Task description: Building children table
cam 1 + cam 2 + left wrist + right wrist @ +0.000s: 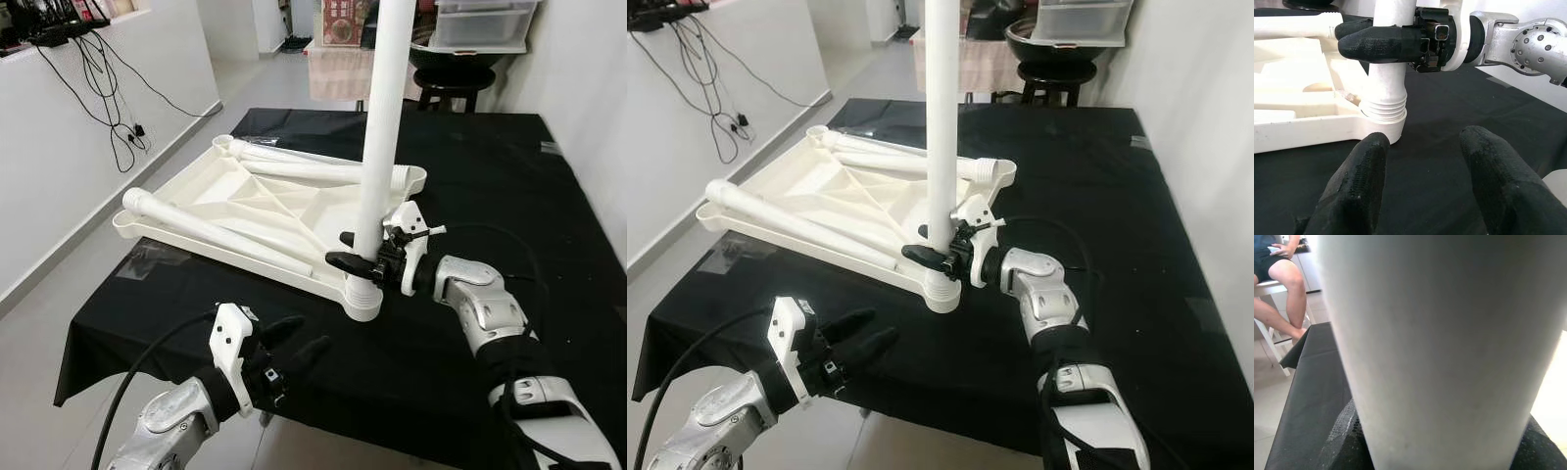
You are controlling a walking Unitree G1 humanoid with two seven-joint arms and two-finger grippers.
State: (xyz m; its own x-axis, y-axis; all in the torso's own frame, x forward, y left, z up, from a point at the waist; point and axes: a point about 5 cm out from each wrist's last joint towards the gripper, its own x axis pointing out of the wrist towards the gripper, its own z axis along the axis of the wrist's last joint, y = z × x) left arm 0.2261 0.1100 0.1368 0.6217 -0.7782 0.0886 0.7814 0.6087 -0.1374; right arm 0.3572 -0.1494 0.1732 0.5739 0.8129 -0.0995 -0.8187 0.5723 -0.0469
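Early in the build, by the look of it: one leg (384, 127) stood upright in the near corner socket (363, 294) of the upturned tabletop (201, 186), its threaded end partly sunk in the collar with thread ridges showing above the rim in the left wrist view, so probably not yet screwed home. Gripped low on that leg, just above the socket, by the right gripper (364, 257), fingers clamped around the tube. Held off near the table's front edge, short of the socket, the left gripper (292, 345), fingers (1359, 181) apart and holding nothing. Counted: one tabletop, lying underside up on the black cloth (490, 176); one leg standing; at least two more legs lying loose in the tabletop's hollow, one (220, 231) along the near side and one (294, 168) along the far side, a possible fourth beside the far one too hard to separate. Left to do, as judged: seating this leg, then fitting the loose ones into the other corners and turning the table over. Seated person (1281, 279) off beyond the table's end.
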